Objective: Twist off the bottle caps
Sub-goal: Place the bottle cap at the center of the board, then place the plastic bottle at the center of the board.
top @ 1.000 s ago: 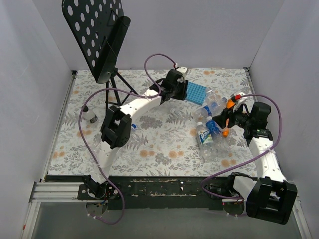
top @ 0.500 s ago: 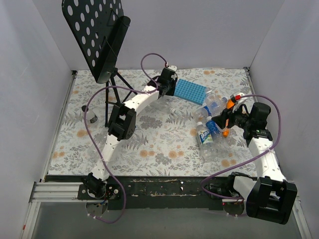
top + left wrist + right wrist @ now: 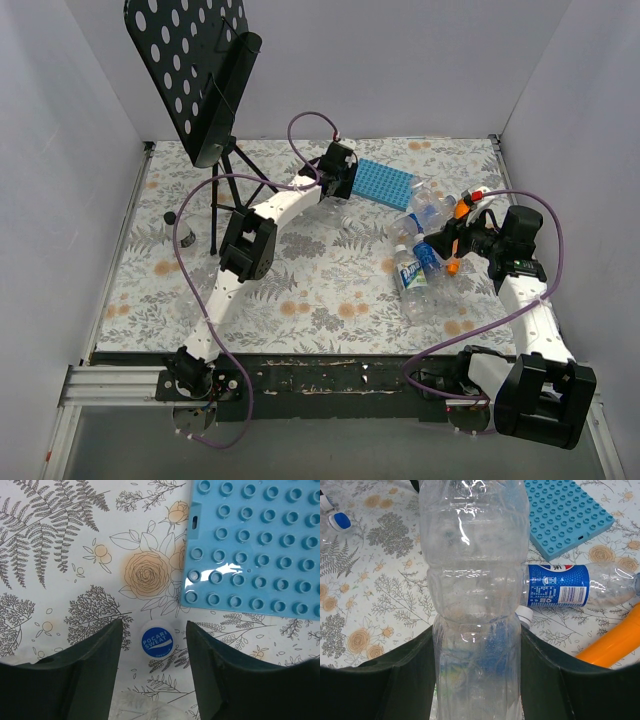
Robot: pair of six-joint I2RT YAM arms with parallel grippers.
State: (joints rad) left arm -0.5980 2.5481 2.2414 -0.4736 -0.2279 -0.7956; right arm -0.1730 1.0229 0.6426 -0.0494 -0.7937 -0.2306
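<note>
Left wrist only: loose cap (image 3: 157,641) between parted left claw (image 3: 155,626); right claw (image 3: 476,635) around bottle (image 3: 472,570)

the bottle cap (image 3: 157,640) reads "pocari sweat"; the labelled bottle (image 3: 560,585) has unreadable print.

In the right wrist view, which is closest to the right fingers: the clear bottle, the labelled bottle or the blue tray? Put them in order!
1. Clear bottle: held between the right fingers.
2. Labelled bottle: lying just beyond, on the picture's right.
3. Blue tray: farthest back, upper right of the picture.
</note>
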